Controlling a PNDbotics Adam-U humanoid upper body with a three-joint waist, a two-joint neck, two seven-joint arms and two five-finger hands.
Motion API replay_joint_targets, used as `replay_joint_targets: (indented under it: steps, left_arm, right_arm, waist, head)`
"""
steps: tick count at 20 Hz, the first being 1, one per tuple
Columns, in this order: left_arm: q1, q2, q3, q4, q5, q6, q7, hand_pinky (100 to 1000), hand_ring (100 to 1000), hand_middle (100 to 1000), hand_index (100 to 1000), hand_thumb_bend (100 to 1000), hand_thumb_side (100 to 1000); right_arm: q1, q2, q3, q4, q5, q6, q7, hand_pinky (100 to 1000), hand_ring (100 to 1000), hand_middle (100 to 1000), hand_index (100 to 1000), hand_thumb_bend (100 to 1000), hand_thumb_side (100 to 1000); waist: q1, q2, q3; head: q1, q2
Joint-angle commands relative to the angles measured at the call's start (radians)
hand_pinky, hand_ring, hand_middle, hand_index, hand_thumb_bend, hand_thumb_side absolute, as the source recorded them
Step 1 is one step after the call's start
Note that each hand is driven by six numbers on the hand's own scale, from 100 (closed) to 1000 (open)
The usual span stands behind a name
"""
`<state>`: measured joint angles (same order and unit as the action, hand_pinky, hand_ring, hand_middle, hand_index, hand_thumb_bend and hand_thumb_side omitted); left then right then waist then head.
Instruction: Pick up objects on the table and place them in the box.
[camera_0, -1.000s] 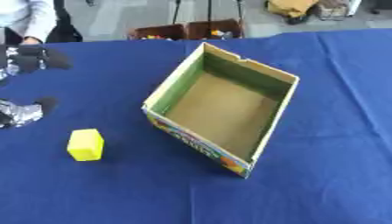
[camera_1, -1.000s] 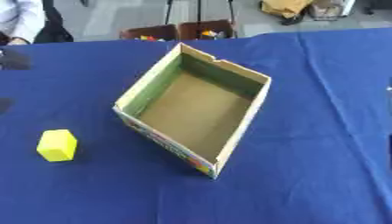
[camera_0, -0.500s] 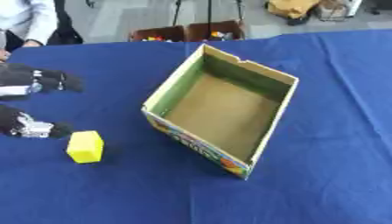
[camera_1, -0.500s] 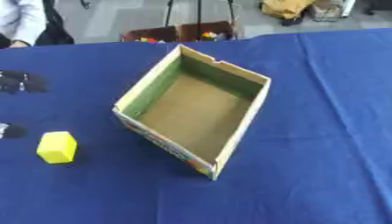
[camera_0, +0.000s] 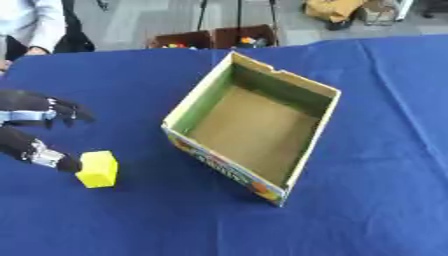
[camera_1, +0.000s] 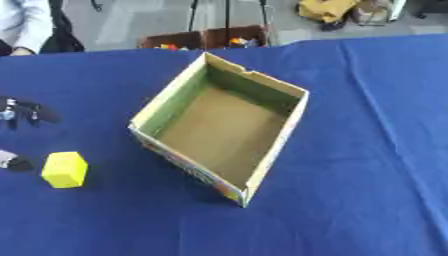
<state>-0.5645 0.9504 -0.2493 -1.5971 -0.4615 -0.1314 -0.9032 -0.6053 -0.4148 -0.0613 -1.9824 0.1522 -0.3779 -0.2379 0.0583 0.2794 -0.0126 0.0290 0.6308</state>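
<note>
The yellow block (camera_0: 97, 169) is sitting on the blue tablecloth (camera_0: 367, 190), off to the left of the cardboard box (camera_0: 254, 130) and apart from it. My left hand (camera_0: 39, 131) is coming in at it from the left edge with the fingers spread wide; the thumb tip is touching or just beside the block's left face, while the upper fingers are hovering near it but well above that face, gripping nothing.

The risk I am weighing: with only the thumb near, I may be pushing the block sideways toward the box rather than catching it, and it could tip onto another face. If the fingers close before they come down over the far side, they are likely to skid off the top edge. The cloth may also be bunching under a sliding block.

Most of my left hand is running out of view, so I am not seeing the palm. My right hand is not showing anywhere. The box's near wall is hiding part of its floor.
</note>
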Motion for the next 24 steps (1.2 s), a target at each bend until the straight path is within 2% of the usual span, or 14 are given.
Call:
replay_joint_targets:
  steps: [1, 9, 14, 24]
  left_arm:
    - [-0.013, 0.017, -0.005, 0.01, 0.013, 0.025, -0.004, 731, 861, 1000, 1000, 713, 877]
    - [-0.015, -0.009, -0.044, 0.058, 0.082, 0.092, -0.004, 710, 847, 992, 1000, 708, 884]
    - [-0.025, -0.031, -0.053, 0.087, 0.053, 0.094, -0.004, 667, 811, 963, 1000, 712, 875]
    - [-0.024, -0.062, -0.06, 0.164, 0.027, 0.077, -0.004, 664, 802, 959, 1000, 681, 834]
  right_arm:
    - [-0.006, -0.007, -0.008, -0.018, -0.006, 0.002, 0.003, 761, 745, 654, 813, 100, 540]
    - [-0.001, -0.004, -0.011, -0.018, -0.009, 0.005, 0.004, 763, 744, 647, 806, 100, 540]
    - [-0.001, 0.0, -0.012, -0.018, -0.012, 0.005, 0.007, 764, 743, 642, 797, 100, 540]
    - [0.002, 0.004, -0.015, -0.018, -0.016, 0.01, 0.01, 766, 742, 633, 789, 100, 538]
  waist:
    - [0.013, -0.026, 0.0]
    - [0.013, -0.022, -0.005]
    - [0.012, -0.018, -0.01]
    - [0.012, -0.005, -0.013]
  head:
    - [0.003, -0.011]
    - [0.006, -0.015]
    - [0.007, -0.021]
    - [0.007, -0.027]
